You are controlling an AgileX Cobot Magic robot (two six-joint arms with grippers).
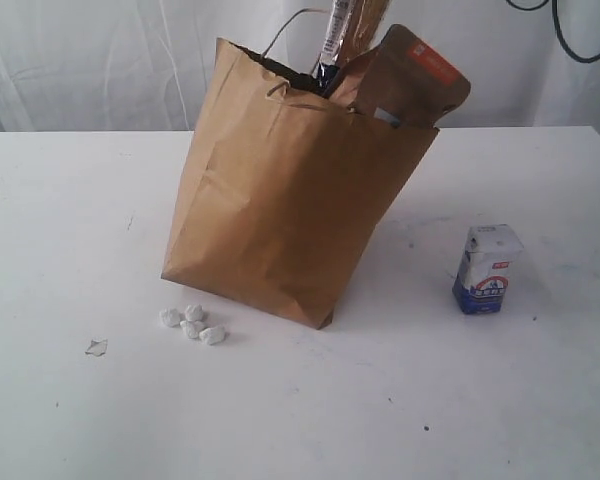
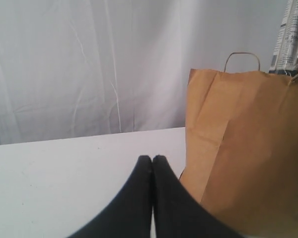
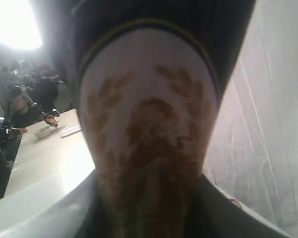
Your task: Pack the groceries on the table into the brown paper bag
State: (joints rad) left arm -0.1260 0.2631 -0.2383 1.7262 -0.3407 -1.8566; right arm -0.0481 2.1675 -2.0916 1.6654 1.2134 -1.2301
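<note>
Your right gripper (image 3: 151,218) grips the spaghetti packet (image 1: 338,35), top centre, in the bag (image 1: 280,200).
Your left gripper (image 2: 152,161) is closed, empty.

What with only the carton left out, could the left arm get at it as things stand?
Probably not directly: the brown paper bag stands between the shut left gripper and the small blue-white carton.

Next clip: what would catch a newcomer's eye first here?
The tall brown paper bag dominates mid-table, with a dark spaghetti packet and an orange-labelled brown pouch poking out of its top. In the exterior view, a small blue-white carton stands alone on the table to its right, and white pebble-like bits lie by its near left corner.
</note>
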